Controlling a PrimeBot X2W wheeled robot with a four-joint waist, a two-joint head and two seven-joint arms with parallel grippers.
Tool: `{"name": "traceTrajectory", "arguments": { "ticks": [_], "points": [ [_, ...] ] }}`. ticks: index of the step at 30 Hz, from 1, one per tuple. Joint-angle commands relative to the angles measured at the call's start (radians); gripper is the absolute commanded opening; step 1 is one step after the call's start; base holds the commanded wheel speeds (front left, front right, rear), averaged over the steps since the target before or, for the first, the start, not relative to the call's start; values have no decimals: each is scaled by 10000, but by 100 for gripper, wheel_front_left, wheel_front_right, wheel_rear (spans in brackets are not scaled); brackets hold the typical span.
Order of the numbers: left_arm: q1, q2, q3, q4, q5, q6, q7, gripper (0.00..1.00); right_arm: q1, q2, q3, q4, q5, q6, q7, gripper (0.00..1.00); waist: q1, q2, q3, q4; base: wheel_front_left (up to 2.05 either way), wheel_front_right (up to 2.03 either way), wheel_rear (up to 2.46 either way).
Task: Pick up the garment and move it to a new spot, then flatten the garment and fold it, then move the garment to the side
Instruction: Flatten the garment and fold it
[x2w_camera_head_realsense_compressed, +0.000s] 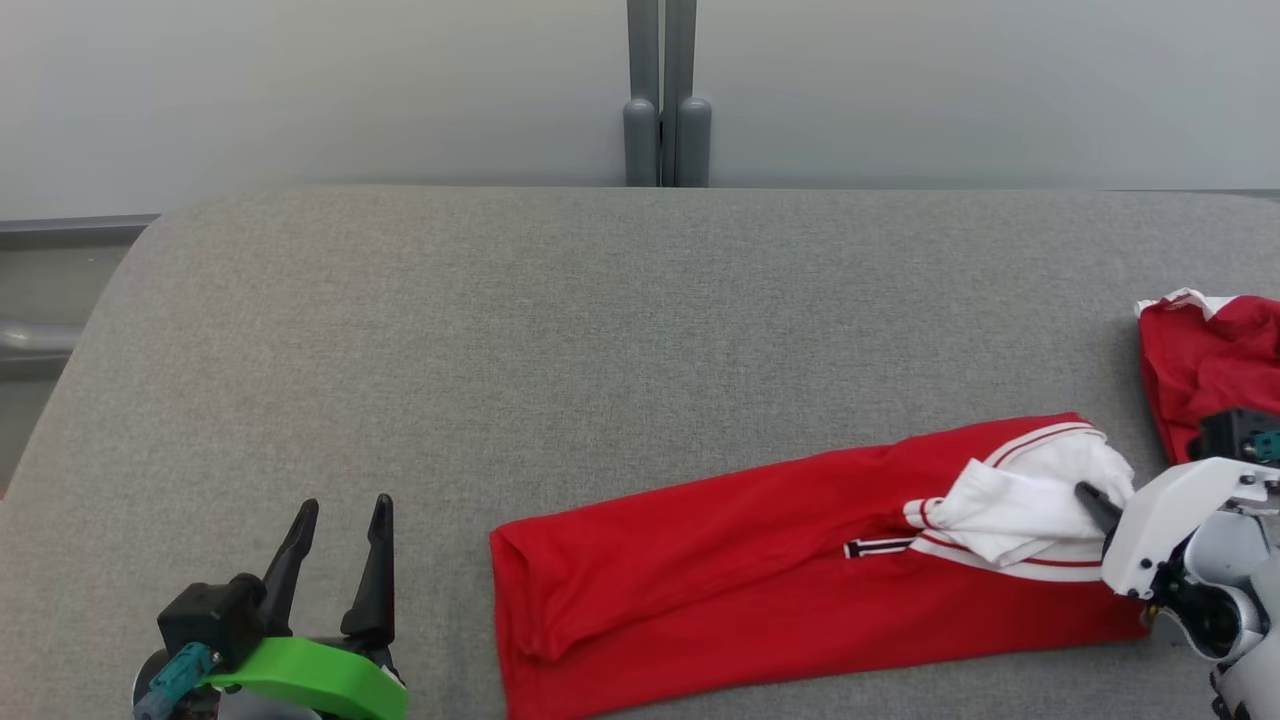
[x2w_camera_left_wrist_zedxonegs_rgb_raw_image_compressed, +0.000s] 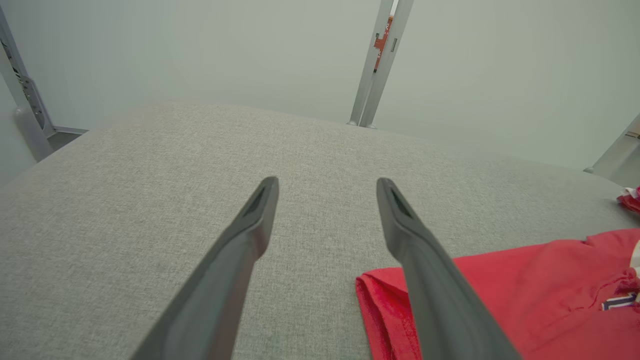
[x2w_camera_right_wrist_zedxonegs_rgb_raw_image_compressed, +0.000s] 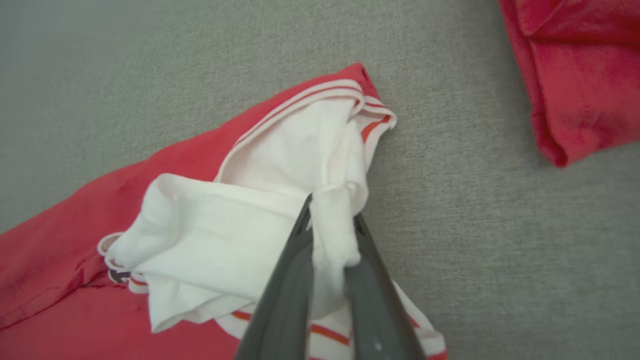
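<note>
A red jersey (x2w_camera_head_realsense_compressed: 720, 560) lies folded into a long strip on a grey table (x2w_camera_head_realsense_compressed: 500, 330). Its length runs left to right. Its white sleeves (x2w_camera_right_wrist_zedxonegs_rgb_raw_image_compressed: 280, 165), edged in red stripes, bunch at the right end, where the right gripper (x2w_camera_right_wrist_zedxonegs_rgb_raw_image_compressed: 332, 212) pinches a white fold. The left gripper (x2w_camera_head_realsense_compressed: 345, 503) is spread, just beside the strip's left end.

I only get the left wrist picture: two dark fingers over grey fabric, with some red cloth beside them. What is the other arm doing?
Observer: The right end effector is shut on the white sleeve of the jersey.
Operator: Is my red cloth that jersey?
Observer: Yes, one end of it; it lies in a long folded strip across the grey surface.
Operator: And the red scrap at my right edge?
Observer: A smaller red garment, rumpled, lying apart from the jersey.
</note>
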Motion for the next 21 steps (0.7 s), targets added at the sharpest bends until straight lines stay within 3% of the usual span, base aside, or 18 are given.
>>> {"name": "traceTrajectory", "arguments": {
  "ticks": [1, 7, 16, 21],
  "points": [
    [86, -45, 47, 34, -9, 18, -51, 100, -25, -197, -135, -140, -98, -18, -109, 0, 0, 0, -39, -68, 0, 0, 0],
    [170, -149, 53, 111, -6, -23, -74, 100, 434, -395, -547, -1394, -297, -17, -234, 0, 0, 0, -177, -127, 0, 0, 0],
    [164, -143, -9, 224, 6, -102, -64, 100, 1390, 693, 373, -4873, -745, -11, 581, 0, 0, 0, -363, 458, 0, 0, 0],
    [32, -215, -95, 309, -16, -103, -18, 100, 1452, 1502, 1400, -5718, -603, -11, 1170, 0, 0, 0, -332, 966, 0, 0, 0]
  ]
}}
